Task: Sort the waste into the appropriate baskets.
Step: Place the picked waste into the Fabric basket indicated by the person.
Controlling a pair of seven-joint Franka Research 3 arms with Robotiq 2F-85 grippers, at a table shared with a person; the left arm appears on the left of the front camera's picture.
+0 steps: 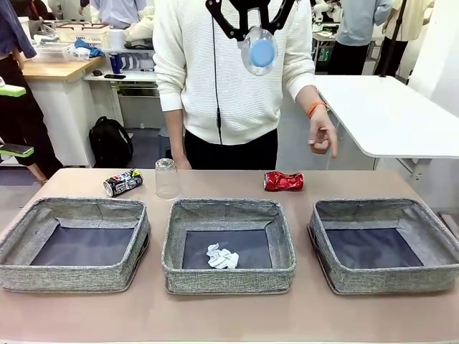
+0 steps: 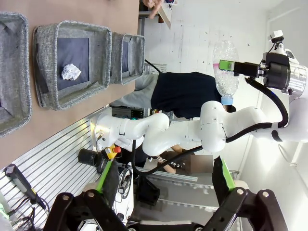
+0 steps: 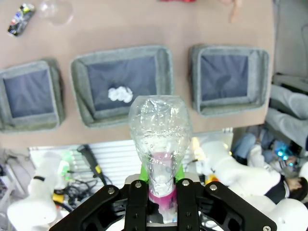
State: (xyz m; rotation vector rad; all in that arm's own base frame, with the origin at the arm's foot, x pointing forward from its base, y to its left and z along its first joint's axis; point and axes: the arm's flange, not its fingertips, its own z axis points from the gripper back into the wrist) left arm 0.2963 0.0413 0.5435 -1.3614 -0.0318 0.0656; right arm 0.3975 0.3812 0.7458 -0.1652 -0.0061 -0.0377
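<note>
The clear pink-labelled bottle (image 3: 160, 134) is clamped at its label in the right gripper (image 3: 162, 178), high above the table (image 1: 215, 319); the crumpled white paper wad (image 1: 221, 256) lies in the middle basket (image 1: 228, 209); the left gripper (image 2: 163, 180) gapes wide, empty

A brown table (image 1: 229, 319) takes the near part of the front view. Behind its far edge stands a person in a white knitted sweater (image 1: 208, 64) and dark trousers (image 1: 229, 152), with a thin black cord (image 1: 215, 86) down the chest and an orange wristband (image 1: 316, 108). On the floor at the left a black backpack (image 1: 110, 141) leans on a white counter with a wooden top (image 1: 46, 69), which carries white baskets (image 1: 80, 32). A white table (image 1: 391, 115) stands at the right. More people (image 1: 358, 29) stand far behind. In the left wrist view a ribbed metal plate (image 2: 57, 154) lies beside the table edge, with a red button (image 2: 115, 149) near it.
</note>
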